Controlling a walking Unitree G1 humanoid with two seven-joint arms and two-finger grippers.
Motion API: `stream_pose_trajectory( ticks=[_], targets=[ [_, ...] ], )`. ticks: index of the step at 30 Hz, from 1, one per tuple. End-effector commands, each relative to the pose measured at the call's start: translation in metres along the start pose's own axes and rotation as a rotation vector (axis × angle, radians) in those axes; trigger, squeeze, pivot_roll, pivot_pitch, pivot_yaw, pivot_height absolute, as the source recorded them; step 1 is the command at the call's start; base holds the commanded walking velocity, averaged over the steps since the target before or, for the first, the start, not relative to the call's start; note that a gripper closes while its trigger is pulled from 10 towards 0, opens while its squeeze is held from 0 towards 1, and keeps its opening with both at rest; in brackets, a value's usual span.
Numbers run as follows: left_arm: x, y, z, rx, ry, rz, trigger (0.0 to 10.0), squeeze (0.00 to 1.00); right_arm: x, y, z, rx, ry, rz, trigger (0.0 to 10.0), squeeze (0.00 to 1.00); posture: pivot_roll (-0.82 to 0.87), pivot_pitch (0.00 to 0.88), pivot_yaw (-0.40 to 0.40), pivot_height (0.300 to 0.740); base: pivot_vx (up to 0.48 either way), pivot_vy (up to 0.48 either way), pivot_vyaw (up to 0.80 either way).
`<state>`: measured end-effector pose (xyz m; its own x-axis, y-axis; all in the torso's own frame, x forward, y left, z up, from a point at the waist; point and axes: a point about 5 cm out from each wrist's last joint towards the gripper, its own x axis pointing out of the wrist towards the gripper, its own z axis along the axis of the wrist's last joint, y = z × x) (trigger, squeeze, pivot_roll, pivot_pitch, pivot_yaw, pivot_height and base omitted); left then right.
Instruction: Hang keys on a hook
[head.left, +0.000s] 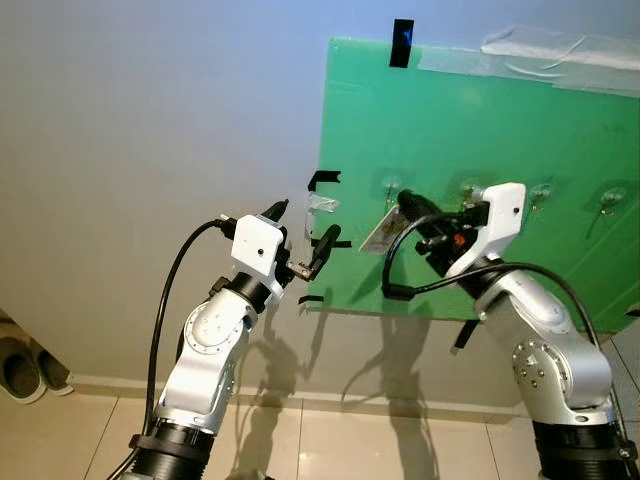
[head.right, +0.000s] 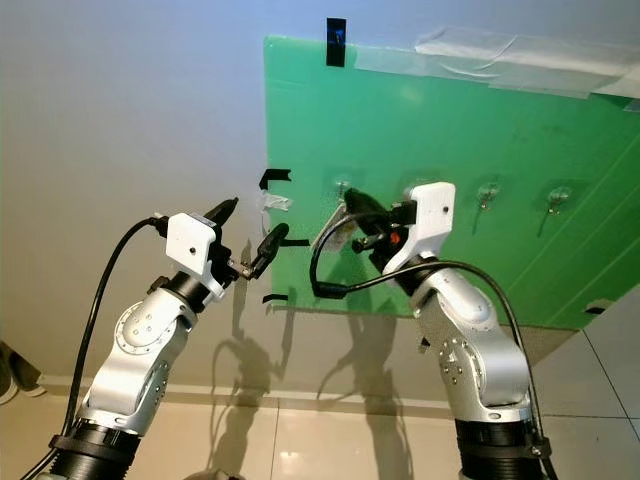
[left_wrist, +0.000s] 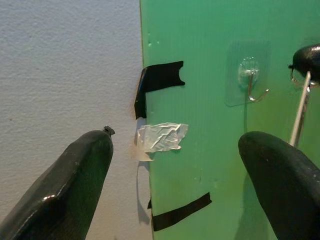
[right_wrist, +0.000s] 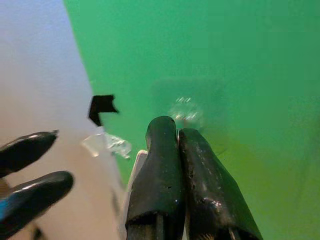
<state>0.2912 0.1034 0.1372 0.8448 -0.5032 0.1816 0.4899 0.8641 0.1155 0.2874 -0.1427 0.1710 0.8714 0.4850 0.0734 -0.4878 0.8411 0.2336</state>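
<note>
A green board (head.left: 500, 170) is fixed to a pale grey wall (head.left: 150, 120) with strips of black tape (head.left: 402, 43) and clear tape (head.left: 560, 52), above a tiled floor (head.left: 330, 440) where a pair of shoes (head.left: 25, 370) sits at the left edge. A row of clear adhesive hooks crosses the board. The right gripper (head.left: 408, 205) is just short of the leftmost hook (left_wrist: 250, 82), its fingers closed together on the keys (head.left: 381, 233) (a pale tag hangs below them, just beside that hook). The left gripper (head.left: 302, 232) hovers at the board's left edge, fingers spread apart and holding nothing, near a crumpled scrap of clear tape (left_wrist: 161, 137).
</note>
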Motion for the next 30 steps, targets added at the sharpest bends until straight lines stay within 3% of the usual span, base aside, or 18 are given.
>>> stream_pose_trajectory(
  ticks=[1,14,23,30],
  targets=[
    [0.0,-0.002,-0.001,0.001,0.005,-0.011,10.0,0.0,-0.002,0.003,0.002,0.038,-0.001,0.033,10.0,0.0,-0.06,0.0,-0.008,0.74,0.0,0.0,0.0],
    [0.002,-0.006,-0.003,-0.02,0.008,-0.006,10.0,0.0,0.003,0.0,0.0,0.158,0.006,0.031,10.0,0.0,-0.06,0.0,-0.02,0.74,0.0,0.0,0.0],
    [0.001,-0.007,-0.004,-0.028,0.008,0.002,10.0,0.0,0.014,0.008,0.003,0.213,-0.01,0.059,10.0,0.0,-0.06,0.0,-0.03,0.74,0.0,0.0,0.0],
    [0.002,-0.008,-0.004,-0.034,0.007,0.006,10.0,0.0,0.017,0.002,0.0,0.275,-0.007,0.024,10.0,0.0,-0.06,0.0,-0.036,0.74,0.0,0.0,0.0]
  ],
)
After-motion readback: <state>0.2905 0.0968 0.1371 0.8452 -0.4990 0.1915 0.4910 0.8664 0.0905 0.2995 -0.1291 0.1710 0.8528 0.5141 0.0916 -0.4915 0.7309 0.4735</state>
